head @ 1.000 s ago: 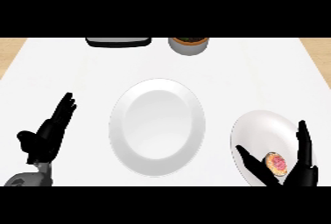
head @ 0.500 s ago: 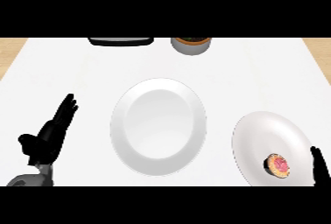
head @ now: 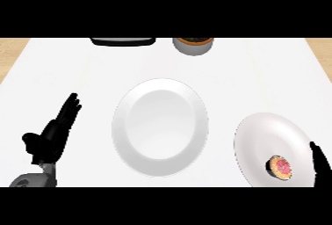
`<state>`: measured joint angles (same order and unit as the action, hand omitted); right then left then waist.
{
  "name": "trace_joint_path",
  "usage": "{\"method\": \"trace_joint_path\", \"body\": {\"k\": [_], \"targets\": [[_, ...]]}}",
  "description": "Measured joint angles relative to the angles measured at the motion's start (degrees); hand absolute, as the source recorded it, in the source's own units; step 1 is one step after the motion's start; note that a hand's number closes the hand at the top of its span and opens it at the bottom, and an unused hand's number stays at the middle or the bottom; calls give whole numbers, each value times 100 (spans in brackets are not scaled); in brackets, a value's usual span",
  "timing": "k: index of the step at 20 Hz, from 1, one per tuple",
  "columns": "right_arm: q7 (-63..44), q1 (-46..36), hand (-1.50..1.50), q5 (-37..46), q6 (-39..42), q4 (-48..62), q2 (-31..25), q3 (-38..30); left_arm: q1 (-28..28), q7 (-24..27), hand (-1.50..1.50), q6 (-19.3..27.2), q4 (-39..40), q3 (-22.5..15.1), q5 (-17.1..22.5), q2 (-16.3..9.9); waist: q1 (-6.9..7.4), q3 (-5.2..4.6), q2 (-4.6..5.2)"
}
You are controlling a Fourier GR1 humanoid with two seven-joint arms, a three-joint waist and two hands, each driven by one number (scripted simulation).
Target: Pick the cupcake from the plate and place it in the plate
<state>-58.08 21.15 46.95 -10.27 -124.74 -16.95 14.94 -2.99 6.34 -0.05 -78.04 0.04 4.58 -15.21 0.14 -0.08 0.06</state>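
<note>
Head view, looking steeply down on a white bench (head: 259, 79).

Cupcake (head: 281, 168): pink-topped, sits on the small plate (head: 266, 132) at lower right of the frame, near that plate's middle. Nothing is touching it.

Large plate (head: 160, 127): centre of the frame, bare, well apart from the cupcake and just left of the small plate. Presumably the destination.

Right hand (head: 319, 165): only a black sliver shows at the right edge of the frame, just beside the cupcake but apart from it. Cannot tell how it is set; too little in view.

Left hand (head: 55, 134): lower left of the frame, open, pointing up the frame, resting on its own side, well left of the large plate. Holds nothing.

Upper edge: a dark tray (head: 122, 41) at upper centre-left and a grey pot (head: 193, 45) beside it, both far from the work.

Step in hand, as judged: the pick is not yet made. The cupcake is on its starting plate and the right hand is beside it, not on it.

Next move calls for: the right hand coming in over the small plate's right rim, closing around the cupcake's sides, lifting clear of the rim, then travelling left to the middle of the large plate. The right hand's place near the rim favours an approach from the right.
</note>
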Motion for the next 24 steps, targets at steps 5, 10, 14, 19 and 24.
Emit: {"method": "trace_joint_path", "body": {"k": [5, 10, 14, 19, 24], "targets": [[-246, -192, -150, -65, 544, 119, 27, -129, 38, 44, 0, -48, -4, 39, -30, 37, 1, 3, -2], [-233, -119, -150, -231, 869, 227, 62, -258, 89, 51, 0, -57, -27, 92, -110, 48, -14, 7, -6], [-113, -389, -150, -305, 968, 675, 209, -445, -18, 112, 0, -132, 162, 165, -151, 86, -18, 9, -4], [15, -680, -150, -264, 1043, 1342, 299, -666, -9, 104, 0, -208, 146, 239, -188, 106, -11, 9, -6], [154, -780, -150, -91, 996, 1890, 441, -784, 110, -21, 0, -220, -109, 243, -252, 201, -13, 8, -8]]}}
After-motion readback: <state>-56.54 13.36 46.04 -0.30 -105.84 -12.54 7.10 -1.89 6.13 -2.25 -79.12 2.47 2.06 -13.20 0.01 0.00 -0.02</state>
